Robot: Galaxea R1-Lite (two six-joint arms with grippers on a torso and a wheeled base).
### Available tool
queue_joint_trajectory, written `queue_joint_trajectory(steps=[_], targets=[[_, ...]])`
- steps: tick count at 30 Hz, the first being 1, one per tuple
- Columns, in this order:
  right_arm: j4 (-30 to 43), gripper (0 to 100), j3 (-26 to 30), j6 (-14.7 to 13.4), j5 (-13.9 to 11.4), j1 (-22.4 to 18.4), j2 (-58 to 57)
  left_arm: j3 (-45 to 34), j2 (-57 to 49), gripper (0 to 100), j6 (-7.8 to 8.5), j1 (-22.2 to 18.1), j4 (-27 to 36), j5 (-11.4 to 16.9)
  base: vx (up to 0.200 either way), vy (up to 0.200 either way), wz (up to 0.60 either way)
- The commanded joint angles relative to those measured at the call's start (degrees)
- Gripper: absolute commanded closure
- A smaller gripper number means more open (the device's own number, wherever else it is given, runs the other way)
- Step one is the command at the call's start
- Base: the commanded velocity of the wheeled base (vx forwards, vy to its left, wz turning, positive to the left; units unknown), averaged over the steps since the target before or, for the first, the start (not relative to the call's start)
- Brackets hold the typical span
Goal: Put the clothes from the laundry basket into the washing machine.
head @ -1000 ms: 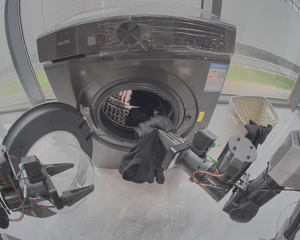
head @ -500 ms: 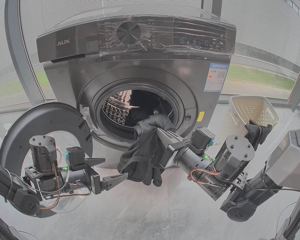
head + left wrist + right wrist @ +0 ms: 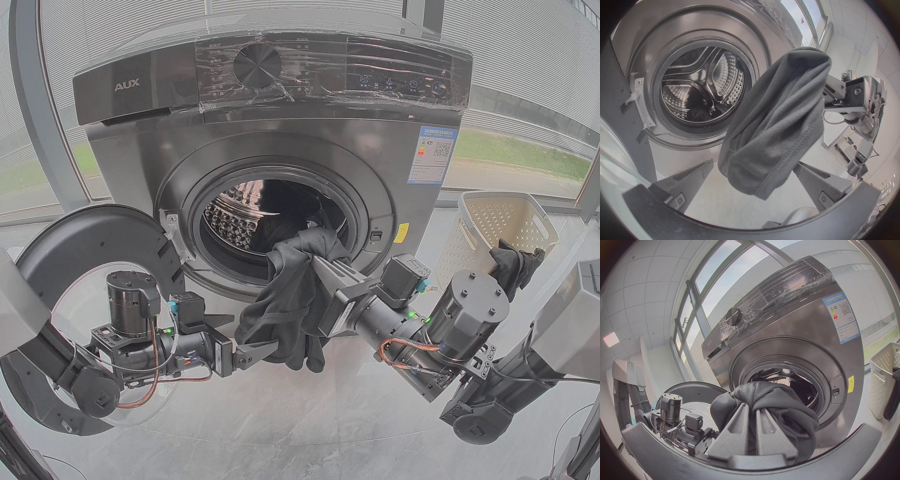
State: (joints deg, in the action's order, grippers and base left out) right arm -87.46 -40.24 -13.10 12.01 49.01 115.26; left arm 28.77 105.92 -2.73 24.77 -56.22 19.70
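The left gripper [image 3: 253, 334] has travelled from the lower left, in front of the open door [image 3: 81, 250], to the hanging end of the dark garment [image 3: 287, 306]. The right arm has barely shifted.

Left fingers [image 3: 265, 347]: spread wide, grasping nothing. In the left wrist view the garment's lower end hangs between them. Contact with the cloth cannot be confirmed.

Right gripper [image 3: 320, 261]: fingers clenched on the top fold of the garment, holding it just in front of the lower right edge of the drum opening [image 3: 262, 215].

The garment's long axis runs nearly vertical, from the right clamp point down toward the floor. Its bunched tail lies directly ahead of the left fingers, toward the robot's right. The left gripper is the nearer one to that tail, and the right holds only the top. The next move probably turns on this: the tail must be gathered and raised, since the opening lies above and behind it.

Dark cloth already lies in the drum of the washing machine [image 3: 281, 134]. The laundry basket [image 3: 494, 219] stands to its right, with another dark piece [image 3: 515, 265] draped over the rim.
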Motion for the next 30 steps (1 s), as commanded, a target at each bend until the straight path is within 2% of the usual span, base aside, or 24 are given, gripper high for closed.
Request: queue_joint_trajectory(steps=[1, 4, 5, 12, 17, 21, 26, 27, 30], targets=[[-0.1, 100, 0.2, 0.0, 0.0, 0.2, 0.1, 1.2, 2.9, 0, -0.26, -0.1, -0.7, 0.0, 0.000, 0.000, 0.00], [-0.2, 100, 0.2, 0.0, 0.0, 0.4, 0.1, 1.3, 3.9, 0, -0.61, -0.1, -2.5, -1.2, 0.000, 0.000, 0.00], [-0.2, 100, 0.2, 0.0, 0.0, 0.5, 0.1, 1.3, 4.2, 100, -0.61, -0.1, -3.1, -1.4, 0.000, 0.000, 0.00], [-0.3, 100, 0.4, 0.0, 0.0, 0.4, 0.2, 1.0, 5.4, 100, -1.40, 0.1, -7.8, -1.5, 0.000, 0.000, 0.00], [-0.3, 100, 0.5, 0.4, -0.1, -0.1, 1.1, -0.5, 5.0, 100, -1.40, 0.2, -12.2, -1.4, 0.000, 0.000, 0.00], [-0.3, 100, 0.5, 0.4, -0.1, -0.3, 2.0, -1.7, 4.2, 100, -1.40, 0.5, -13.2, -1.4, 0.000, 0.000, 0.00], [-1.2, 100, 2.4, 0.9, -0.3, -2.5, 3.4, -6.0, -1.5, 100, -1.58, 1.8, -15.9, -1.1, 0.000, 0.000, 0.00], [-1.2, 0, 2.7, 0.9, -0.4, -2.5, 3.4, -6.1, -1.7, 100, -1.58, 1.9, -16.0, -1.0, 0.000, 0.000, 0.00], [-1.2, 0, 3.6, -0.1, -0.8, -2.2, 3.4, -6.0, -3.4, 100, -2.19, 2.1, -18.0, -0.8, 0.000, 0.000, 0.00]])
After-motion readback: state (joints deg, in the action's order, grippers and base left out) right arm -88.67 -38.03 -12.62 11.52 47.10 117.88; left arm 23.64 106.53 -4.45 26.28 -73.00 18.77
